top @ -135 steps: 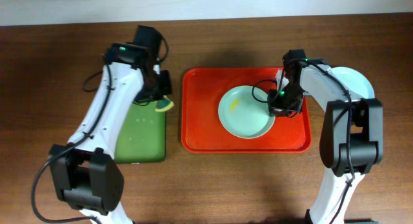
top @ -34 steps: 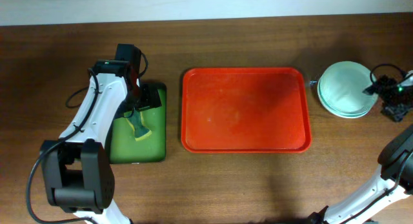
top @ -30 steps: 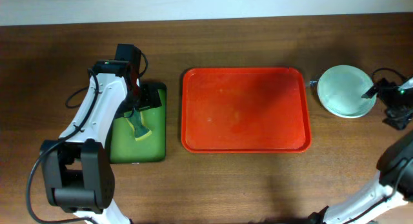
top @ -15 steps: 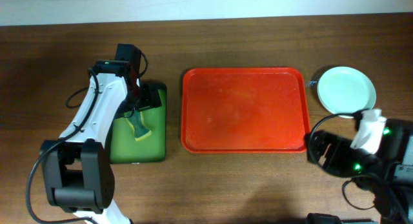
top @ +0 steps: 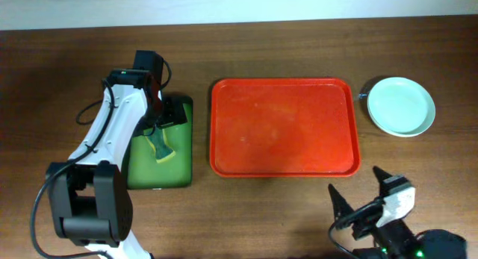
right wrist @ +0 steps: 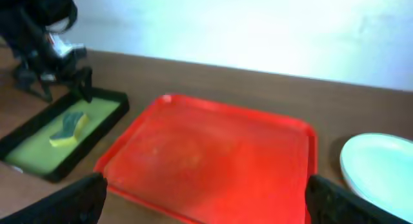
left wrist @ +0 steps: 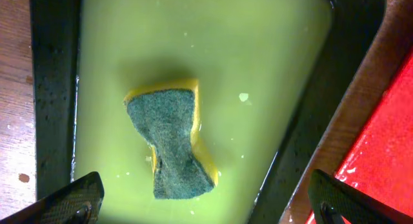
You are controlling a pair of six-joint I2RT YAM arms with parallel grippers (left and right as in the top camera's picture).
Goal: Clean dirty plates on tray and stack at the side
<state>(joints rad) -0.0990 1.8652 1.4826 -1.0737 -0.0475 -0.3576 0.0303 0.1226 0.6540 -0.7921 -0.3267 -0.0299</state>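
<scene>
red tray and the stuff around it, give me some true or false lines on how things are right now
1. The red tray has nothing on it. True.
2. The plates sit on the red tray. False: they rest on the table, to the tray's right.
3. The sponge lies in the green tray. True.
4. The left gripper is shut on the sponge. False: it is open above the green tray, and the sponge lies free.
5. The right gripper is shut on a plate. False: it is open and holds nothing, well away from the plates.
</scene>
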